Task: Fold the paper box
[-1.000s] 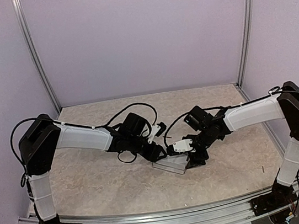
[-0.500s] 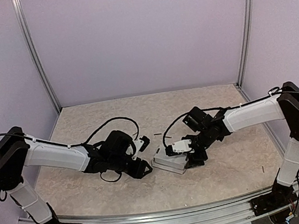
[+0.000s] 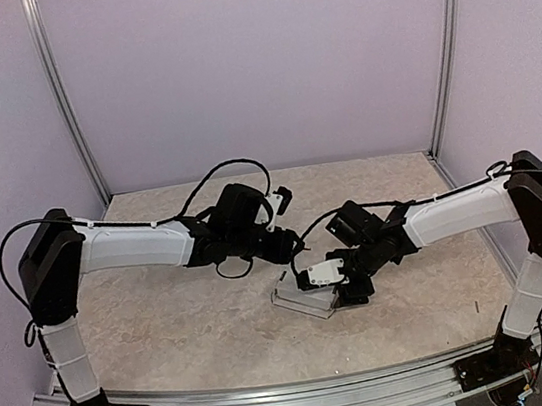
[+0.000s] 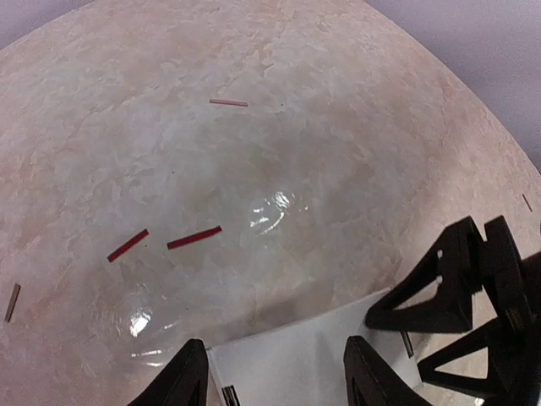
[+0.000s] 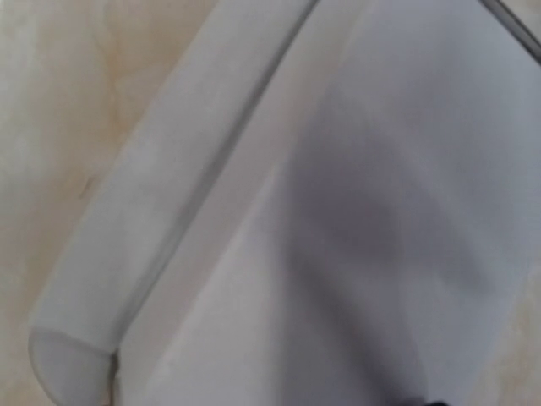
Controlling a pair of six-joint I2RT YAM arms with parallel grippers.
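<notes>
The paper box point(image 3: 300, 303) is a slim pale grey-white box lying on the table's middle. In the left wrist view its far edge point(image 4: 296, 359) lies just below and between my left gripper's point(image 4: 275, 372) black fingertips, which stand apart and hover over it. In the top view the left gripper point(image 3: 291, 253) reaches the box from behind. My right gripper point(image 3: 348, 286) sits on the box's right end, and its black fingers point(image 4: 439, 296) flank that end. The right wrist view is filled by the blurred box point(image 5: 355, 211) at close range, and its own fingers are hidden.
Two red strips point(image 4: 194, 238) point(image 4: 128, 245) and a pale one point(image 4: 229, 102) lie on the marbled table point(image 3: 166, 319) beyond the box. A dark scrap point(image 3: 475, 306) lies near the right arm's base. Pale walls and metal posts point(image 3: 66, 111) enclose the table.
The left arm pulled back to the near left, then swung forward again to the far side of the box. The right gripper and the box shifted slightly left.
</notes>
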